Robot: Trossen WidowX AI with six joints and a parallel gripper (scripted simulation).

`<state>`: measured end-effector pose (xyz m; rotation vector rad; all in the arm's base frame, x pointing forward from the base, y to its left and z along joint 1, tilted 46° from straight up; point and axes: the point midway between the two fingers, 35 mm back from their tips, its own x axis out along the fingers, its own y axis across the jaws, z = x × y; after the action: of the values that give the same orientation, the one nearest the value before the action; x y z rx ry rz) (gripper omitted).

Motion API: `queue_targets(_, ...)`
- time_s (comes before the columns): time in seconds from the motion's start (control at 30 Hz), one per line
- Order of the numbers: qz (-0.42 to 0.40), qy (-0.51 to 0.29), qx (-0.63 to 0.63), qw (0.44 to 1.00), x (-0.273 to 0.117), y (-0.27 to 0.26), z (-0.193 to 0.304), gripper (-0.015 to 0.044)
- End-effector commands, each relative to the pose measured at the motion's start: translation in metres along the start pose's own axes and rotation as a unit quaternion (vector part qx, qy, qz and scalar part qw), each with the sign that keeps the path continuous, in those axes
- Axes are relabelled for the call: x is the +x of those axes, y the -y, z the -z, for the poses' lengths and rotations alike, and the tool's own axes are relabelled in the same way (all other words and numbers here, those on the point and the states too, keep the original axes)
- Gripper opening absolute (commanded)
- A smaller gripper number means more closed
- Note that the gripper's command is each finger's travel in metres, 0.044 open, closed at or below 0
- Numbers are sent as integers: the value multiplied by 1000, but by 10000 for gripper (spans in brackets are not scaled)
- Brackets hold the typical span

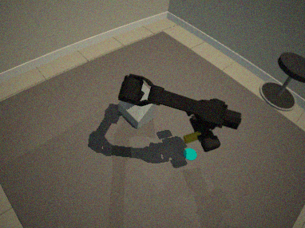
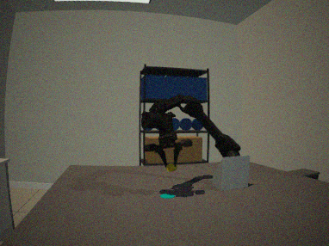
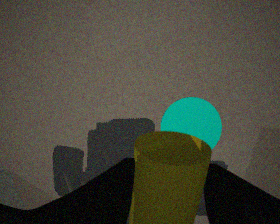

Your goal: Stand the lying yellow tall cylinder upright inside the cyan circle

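The yellow cylinder [image 1: 192, 138] [image 2: 171, 168] [image 3: 169, 187] is held off the surface, not upright. It shows nearly end-on in the exterior view, and its far end faces forward in the wrist view. My gripper [image 1: 200, 135] [image 2: 170, 165] [image 3: 170, 170] is shut on it, with a dark finger on either side. The cyan circle [image 1: 191, 154] [image 2: 167, 196] [image 3: 191, 116] lies flat on the surface. In the wrist view it is beyond the cylinder's end and slightly right, its lower edge partly hidden by the cylinder. The cylinder's rear part is hidden by the gripper in the top view.
A pale grey block [image 1: 137, 115] [image 2: 235, 172] stands under the arm's base end. The arm's shadow [image 1: 140, 151] [image 2: 185, 190] falls beside the circle. A round stool [image 1: 293, 65] stands by the wall, and a shelf rack [image 2: 175, 88] stands beyond the table.
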<state>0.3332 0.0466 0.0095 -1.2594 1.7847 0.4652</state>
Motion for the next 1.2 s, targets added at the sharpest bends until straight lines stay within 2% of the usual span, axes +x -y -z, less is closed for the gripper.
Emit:
queue_targets(0.0,-8,14,-2,1000,0,-2,0,105)
queue_targets(1.17,-73,128,-3,989,14,-7,0,105)
